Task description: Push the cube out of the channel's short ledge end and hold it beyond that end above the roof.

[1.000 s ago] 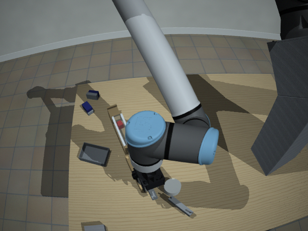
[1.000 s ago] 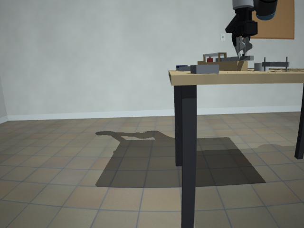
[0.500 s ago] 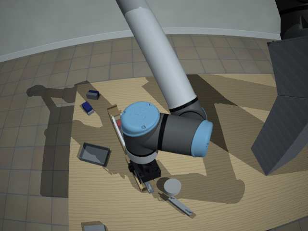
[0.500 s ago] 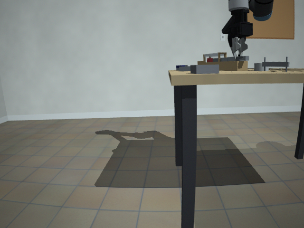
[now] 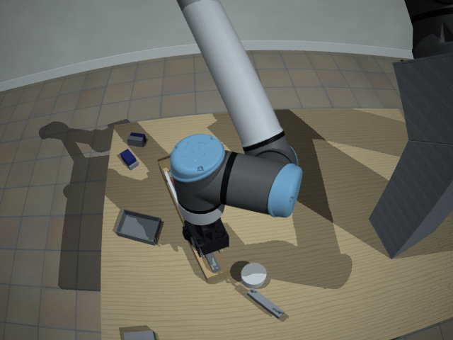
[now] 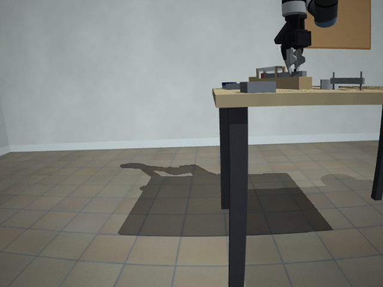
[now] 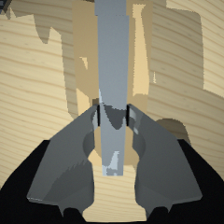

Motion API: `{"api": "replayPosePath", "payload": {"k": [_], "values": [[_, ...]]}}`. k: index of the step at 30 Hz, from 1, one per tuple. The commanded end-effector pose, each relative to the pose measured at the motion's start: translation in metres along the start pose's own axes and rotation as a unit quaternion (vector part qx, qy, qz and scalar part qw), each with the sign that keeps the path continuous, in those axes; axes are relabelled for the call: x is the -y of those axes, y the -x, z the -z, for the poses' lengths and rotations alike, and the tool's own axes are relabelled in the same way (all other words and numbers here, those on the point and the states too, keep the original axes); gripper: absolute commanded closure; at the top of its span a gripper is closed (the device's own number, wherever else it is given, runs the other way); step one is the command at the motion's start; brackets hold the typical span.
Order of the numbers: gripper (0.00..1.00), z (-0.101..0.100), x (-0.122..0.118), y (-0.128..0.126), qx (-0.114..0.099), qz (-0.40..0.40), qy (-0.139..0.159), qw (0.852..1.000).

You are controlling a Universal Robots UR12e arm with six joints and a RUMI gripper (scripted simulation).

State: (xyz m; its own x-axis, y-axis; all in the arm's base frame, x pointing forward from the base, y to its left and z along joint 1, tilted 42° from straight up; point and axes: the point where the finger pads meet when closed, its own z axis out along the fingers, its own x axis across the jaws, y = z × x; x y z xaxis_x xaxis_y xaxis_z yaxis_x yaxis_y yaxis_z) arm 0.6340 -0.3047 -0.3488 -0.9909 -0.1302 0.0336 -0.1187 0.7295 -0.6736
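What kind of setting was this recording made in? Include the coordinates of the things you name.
Probably a robotics lab or test room: an arm with a black gripper (image 5: 209, 252) (image 6: 292, 72) (image 7: 112, 105) works over a wooden table (image 5: 175, 314) (image 6: 290, 100), on a tiled floor (image 5: 32, 219) (image 6: 93, 247) beside a plain pale wall (image 5: 91, 36) (image 6: 108, 61).
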Motion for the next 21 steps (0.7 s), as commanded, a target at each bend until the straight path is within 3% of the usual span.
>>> {"api": "replayPosePath", "payload": {"k": [1, 21], "values": [[1.00, 0.001, 0.013, 0.000, 0.000, 0.000, 0.000, 1.000], [1.00, 0.001, 0.051, 0.001, 0.000, 0.000, 0.000, 1.000]]}}
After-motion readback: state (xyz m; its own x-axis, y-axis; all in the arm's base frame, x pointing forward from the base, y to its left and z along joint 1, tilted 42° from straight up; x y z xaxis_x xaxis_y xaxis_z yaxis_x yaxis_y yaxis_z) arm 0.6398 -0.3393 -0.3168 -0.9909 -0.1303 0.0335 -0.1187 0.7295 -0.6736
